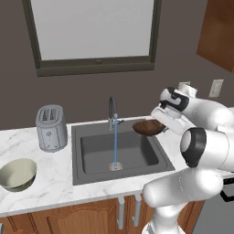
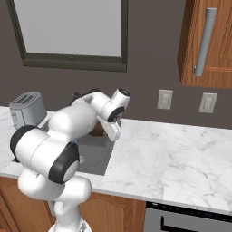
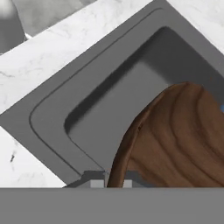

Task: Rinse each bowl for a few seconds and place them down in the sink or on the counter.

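The claw [image 1: 157, 125] pinches the dark brown bowl's [image 1: 147, 128] rim, holding it over the sink's [image 1: 91, 171] right edge, beside the faucet's [image 1: 112, 109] running stream. The cream-green bowl [image 1: 17, 174] sits on the counter [image 1: 50, 183], with the toaster [image 1: 50, 128] behind it.

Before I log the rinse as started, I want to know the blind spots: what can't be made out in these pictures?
- Fingertips on the brown bowl: left base view, too small; hand view, cut by the bottom edge.
- Bowl under the stream or beside it: unclear in the right base view.
- Sink: right base view, mostly behind the arm.
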Controlling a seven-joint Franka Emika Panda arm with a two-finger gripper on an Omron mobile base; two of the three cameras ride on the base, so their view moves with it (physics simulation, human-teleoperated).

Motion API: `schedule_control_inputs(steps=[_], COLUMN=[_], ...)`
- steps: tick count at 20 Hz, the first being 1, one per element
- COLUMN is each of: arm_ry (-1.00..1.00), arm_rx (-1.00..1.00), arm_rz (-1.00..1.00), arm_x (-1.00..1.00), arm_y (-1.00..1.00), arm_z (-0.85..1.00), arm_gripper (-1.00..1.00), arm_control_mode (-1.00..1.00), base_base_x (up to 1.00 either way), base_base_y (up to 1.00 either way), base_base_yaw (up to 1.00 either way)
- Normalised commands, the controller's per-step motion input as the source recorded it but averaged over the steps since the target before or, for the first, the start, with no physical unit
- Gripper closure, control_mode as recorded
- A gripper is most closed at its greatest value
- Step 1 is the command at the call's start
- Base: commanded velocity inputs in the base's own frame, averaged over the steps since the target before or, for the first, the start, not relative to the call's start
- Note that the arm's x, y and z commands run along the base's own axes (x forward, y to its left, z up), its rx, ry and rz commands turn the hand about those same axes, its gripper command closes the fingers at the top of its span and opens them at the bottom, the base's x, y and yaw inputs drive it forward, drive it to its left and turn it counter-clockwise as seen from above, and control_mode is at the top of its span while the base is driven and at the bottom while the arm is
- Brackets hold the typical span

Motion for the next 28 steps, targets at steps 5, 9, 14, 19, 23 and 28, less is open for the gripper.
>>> schedule_control_inputs(steps=[5,9,14,19,23,28], arm_ry=[0.03,0.00,0.00,0.02,0.07,0.09], arm_rx=[0.00,0.00,0.00,-0.01,-0.03,-0.01], arm_rz=[-0.26,-0.29,-0.31,-0.29,-0.23,-0.17], arm_x=[0.00,0.03,0.11,0.17,0.24,0.30], arm_y=[-0.50,-0.41,-0.28,-0.20,-0.14,-0.07], arm_z=[0.00,-0.05,-0.11,-0.17,-0.17,-0.18], arm_gripper=[1.00,1.00,1.00,1.00,1.00,1.00], arm_control_mode=[-1.00,-1.00,-1.00,-1.00,-1.00,-1.00], base_base_x=[0.00,0.00,0.00,0.00,0.00,0.00], base_base_y=[0.00,0.00,0.00,0.00,0.00,0.00], base_base_yaw=[0.00,0.00,0.00,0.00,0.00,0.00])
